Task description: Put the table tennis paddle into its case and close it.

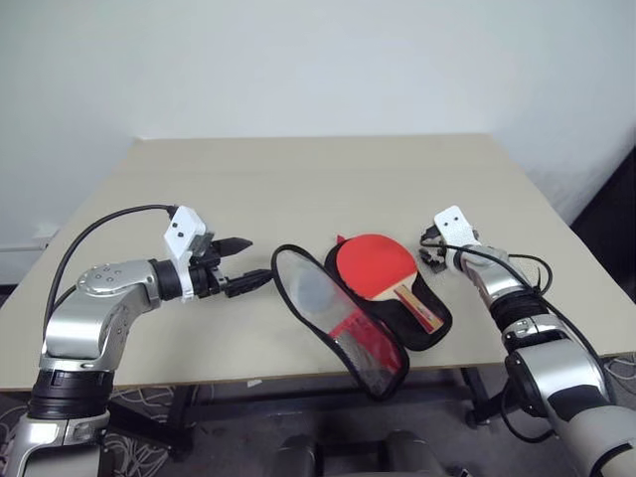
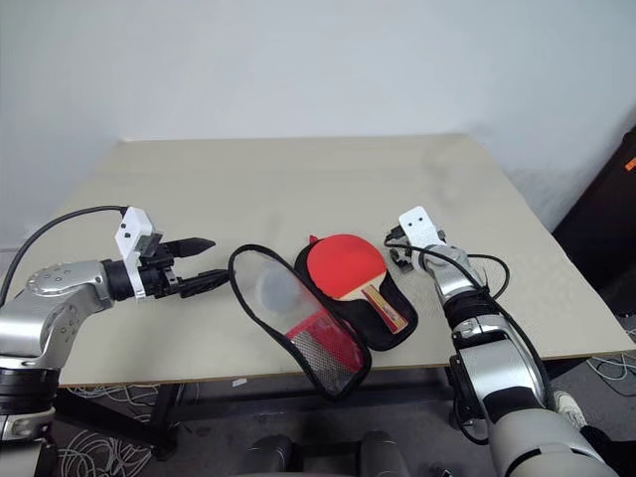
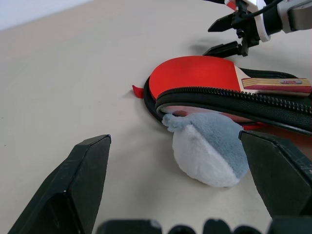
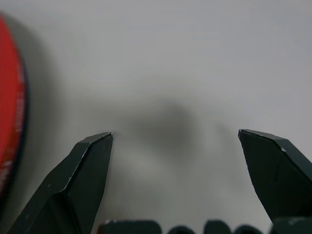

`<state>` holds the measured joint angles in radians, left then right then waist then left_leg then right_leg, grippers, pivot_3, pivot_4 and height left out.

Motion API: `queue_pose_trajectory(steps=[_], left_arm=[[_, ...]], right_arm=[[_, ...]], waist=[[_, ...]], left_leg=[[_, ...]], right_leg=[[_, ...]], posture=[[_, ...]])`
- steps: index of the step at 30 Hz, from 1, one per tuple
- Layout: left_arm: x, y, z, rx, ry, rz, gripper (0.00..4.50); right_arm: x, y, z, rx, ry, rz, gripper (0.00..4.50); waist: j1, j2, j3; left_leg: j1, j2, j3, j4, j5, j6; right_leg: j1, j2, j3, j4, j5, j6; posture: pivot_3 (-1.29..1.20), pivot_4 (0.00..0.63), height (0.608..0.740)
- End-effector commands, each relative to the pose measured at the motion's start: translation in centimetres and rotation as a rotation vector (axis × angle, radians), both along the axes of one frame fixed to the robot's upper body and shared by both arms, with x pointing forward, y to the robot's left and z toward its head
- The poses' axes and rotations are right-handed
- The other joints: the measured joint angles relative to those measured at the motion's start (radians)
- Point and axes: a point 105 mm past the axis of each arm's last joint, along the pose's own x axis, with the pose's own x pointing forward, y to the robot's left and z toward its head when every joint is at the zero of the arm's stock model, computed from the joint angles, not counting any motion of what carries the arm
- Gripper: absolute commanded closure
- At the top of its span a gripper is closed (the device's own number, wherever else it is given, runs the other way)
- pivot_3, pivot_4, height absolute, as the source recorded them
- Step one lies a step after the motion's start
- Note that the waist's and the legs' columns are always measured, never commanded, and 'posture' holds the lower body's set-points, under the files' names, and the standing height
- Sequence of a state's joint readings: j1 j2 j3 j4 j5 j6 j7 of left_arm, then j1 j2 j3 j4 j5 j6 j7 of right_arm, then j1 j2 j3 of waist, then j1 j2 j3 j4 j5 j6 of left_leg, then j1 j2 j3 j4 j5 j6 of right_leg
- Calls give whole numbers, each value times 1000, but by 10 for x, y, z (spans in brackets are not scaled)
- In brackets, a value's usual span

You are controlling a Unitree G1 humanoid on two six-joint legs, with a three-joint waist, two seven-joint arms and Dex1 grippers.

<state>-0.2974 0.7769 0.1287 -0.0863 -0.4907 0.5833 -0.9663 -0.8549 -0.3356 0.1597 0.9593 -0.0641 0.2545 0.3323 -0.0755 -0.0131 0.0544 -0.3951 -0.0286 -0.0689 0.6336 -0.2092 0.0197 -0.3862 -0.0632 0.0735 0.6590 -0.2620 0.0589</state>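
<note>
**Already in the case, flap still open**

Both end effectors, left (image 1: 241,262) and right (image 1: 431,251), gape empty. The paddle (image 1: 376,268) lies inside the case (image 1: 343,318) mid-counter (image 1: 298,179). Closing carelessly could snag the raised flap. From the left wrist, a grey-white pouch (image 3: 207,148) shows under the zipper.

The left gripper (image 3: 175,170) stood wide open over the table (image 3: 73,73). Ahead, the table tennis paddle (image 3: 195,75) lay inside the unzipped case (image 3: 234,100), a grey-and-white soft lump (image 3: 207,151) just beside its zip edge. Beyond them hung the right gripper (image 3: 222,36), its fingers spread.
</note>
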Motion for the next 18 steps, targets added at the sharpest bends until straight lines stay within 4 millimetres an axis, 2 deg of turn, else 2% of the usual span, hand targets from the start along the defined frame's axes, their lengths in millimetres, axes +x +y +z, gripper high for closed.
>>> queue_pose_trajectory(steps=[1,5,11,18], left_arm=[[0,0,14,-13,-51,-3,0],[1,-2,14,-15,-49,-7,0],[3,-3,13,-16,-48,-11,0],[4,-3,13,-15,-48,-14,0]], right_arm=[[8,16,23,7,-71,53,36],[6,24,24,19,-71,80,36],[1,27,21,20,-55,93,36],[5,16,31,18,-86,54,36]], waist=[[0,0,0],[0,0,0],[-1,0,0],[-1,1,0]], left_leg=[[0,0,0,0,0,0],[0,0,0,0,0,0],[0,0,0,-1,0,0],[0,0,0,-1,0,0]], right_leg=[[0,0,0,0,0,0],[0,0,0,0,0,0],[-1,0,0,0,0,0],[-1,0,0,0,0,0]], posture=[[0,0,734],[0,0,734],[0,0,734],[0,0,734]])
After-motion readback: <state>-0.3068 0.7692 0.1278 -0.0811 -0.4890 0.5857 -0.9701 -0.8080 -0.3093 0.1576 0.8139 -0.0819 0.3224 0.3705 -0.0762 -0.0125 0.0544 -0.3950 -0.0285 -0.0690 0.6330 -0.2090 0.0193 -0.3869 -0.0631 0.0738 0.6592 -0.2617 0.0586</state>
